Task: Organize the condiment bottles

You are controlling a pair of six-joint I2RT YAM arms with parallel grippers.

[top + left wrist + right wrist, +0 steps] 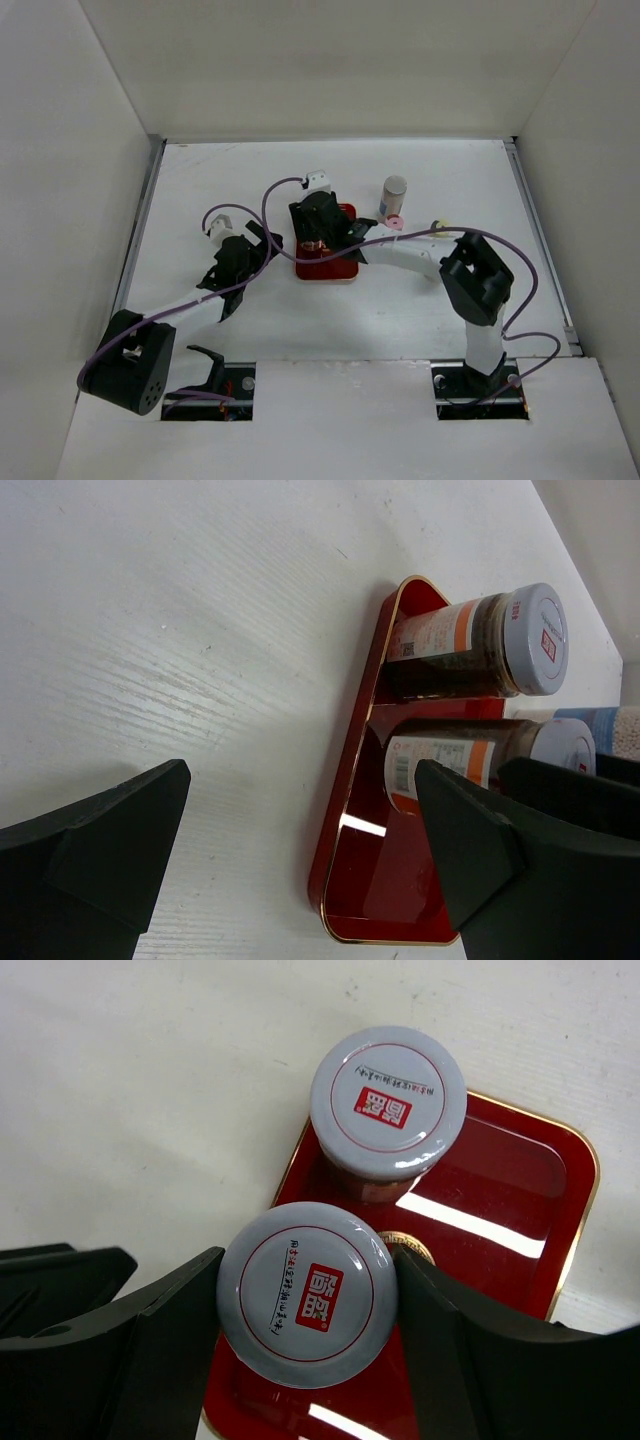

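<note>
Far left: left gripper (243,252), wide open and holding nothing, hanging over bare table (200,180) just left of the red tray (330,268). Could bump the tray's edge if swung right too fast, and shove everything on it.

In the middle, on the tray: two grey-capped jars, standing up, close together. Nearer jar (305,1295) squeezed by the right gripper (322,232), one black finger on each side of its cap. Sitting on the tray or just above it; hard to tell which. Other jar (388,1100) right next to it, not touching as far as can be seen.

Might go wrong here: letting go while tilted, then tipping and rolling. Or pulling away sideways and knocking the other jar over. Shiny tray too, so easy to slide on. Safer to open slowly and lift straight up.

To the right, off the tray: one more grey-capped jar (394,190) standing on the table, with a pink-capped one (394,222) just beside it, both very near the right arm (410,250). Could get knocked down by that arm when swinging back. Not yet on the tray, so more work left, by the look of it.
</note>
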